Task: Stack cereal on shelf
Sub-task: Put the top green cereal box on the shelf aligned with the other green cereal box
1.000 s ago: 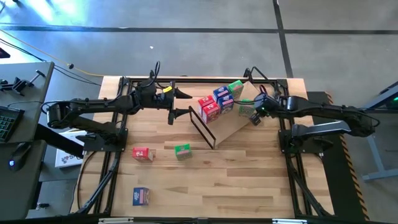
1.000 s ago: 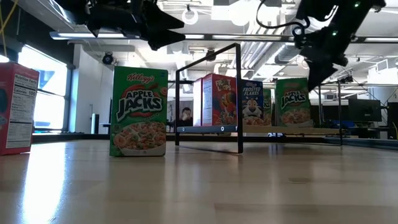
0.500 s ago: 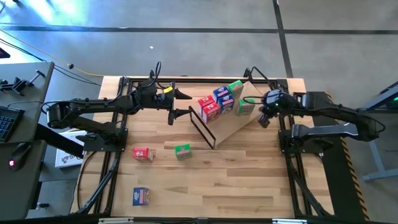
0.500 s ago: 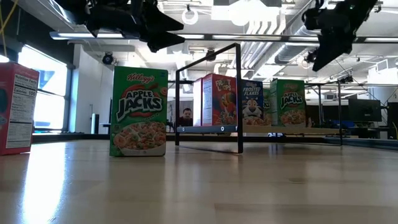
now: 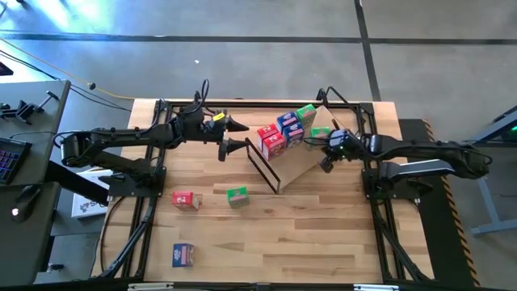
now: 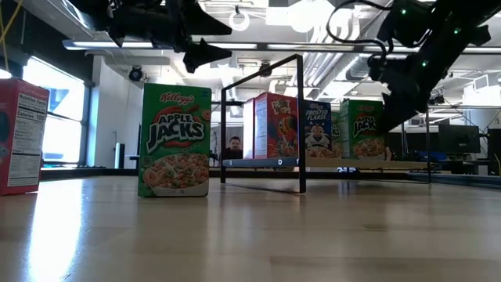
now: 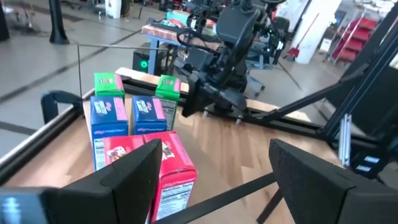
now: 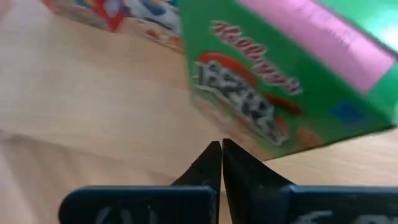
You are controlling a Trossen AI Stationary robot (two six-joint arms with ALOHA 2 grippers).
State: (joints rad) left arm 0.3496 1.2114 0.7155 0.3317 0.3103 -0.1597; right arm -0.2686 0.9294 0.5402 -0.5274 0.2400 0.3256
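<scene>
The shelf [image 5: 300,166] is a slanted plywood board with a black wire frame [image 5: 262,166] at the table's far middle. On it stand several cereal boxes: red [image 5: 273,142], blue [image 5: 289,128] and green [image 5: 305,113], and one more green box [image 5: 319,137] at the right end. My right gripper [image 5: 326,156] is shut, with its tips right at this green box [image 8: 261,93]. My left gripper [image 5: 236,135] is open and empty in the air, just left of the shelf. A red box [image 5: 186,200], a green box [image 5: 237,196] and a blue box [image 5: 183,255] stand on the table. My right gripper's shut fingertips [image 8: 214,155] stand at the lower front edge of the green box [image 8: 245,146], low over the shelf board. They come slanting down from the table's right side. I cannot tell whether they touch the box.
The wire frame [image 6: 262,117] stands up along the shelf's lower left edge. In the low view the green box [image 6: 174,141] and the red box [image 6: 19,137] stand near the camera. Bare tabletop [image 5: 323,234] lies at the near right.
My right gripper drew back up and toward the table's right edge, away from the shelf. It then came back down toward the green box at the shelf's right end.
</scene>
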